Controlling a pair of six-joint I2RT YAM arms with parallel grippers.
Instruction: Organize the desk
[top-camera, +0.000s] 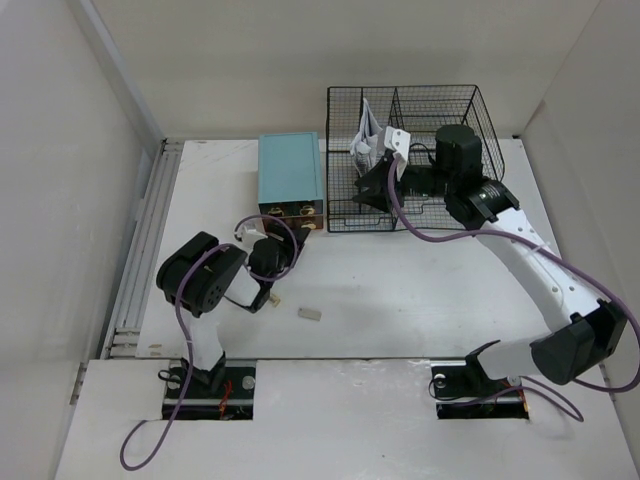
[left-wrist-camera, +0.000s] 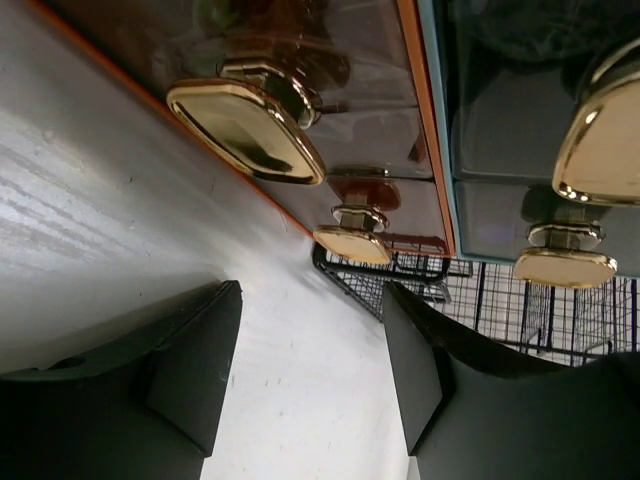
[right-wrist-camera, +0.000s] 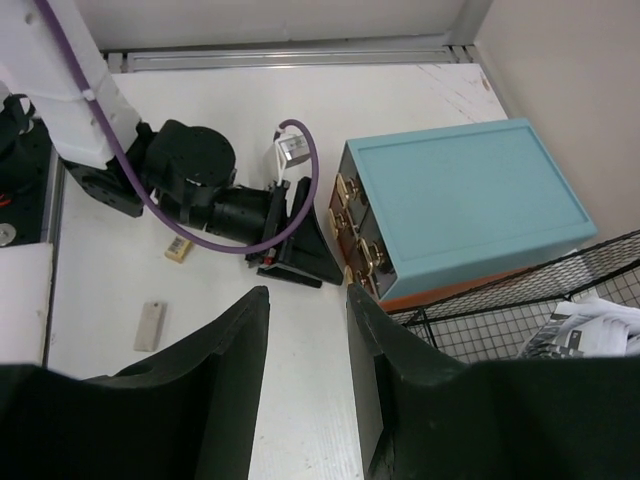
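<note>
The white counter (top-camera: 420, 300) carried the teal drawer box (top-camera: 289, 168), at whose gold-knobbed front the left pincer (left-wrist-camera: 312, 335) stood released and empty, while to the box's right the right pincer (right-wrist-camera: 307, 335) hung released over the wire rack (top-camera: 400, 89).

Left claw (left-wrist-camera: 312, 370), fingers (left-wrist-camera: 190, 370) apart, close before gold drawer knobs (left-wrist-camera: 245, 130); mesh rack (left-wrist-camera: 500, 310) beyond

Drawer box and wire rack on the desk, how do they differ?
The drawer box is solid with a teal top; the wire rack is black open mesh. The drawer box is smaller than the wire rack. The drawer box has gold knobs in front; the wire rack is open-topped and holds papers. Both stand side by side on the desk.
</note>
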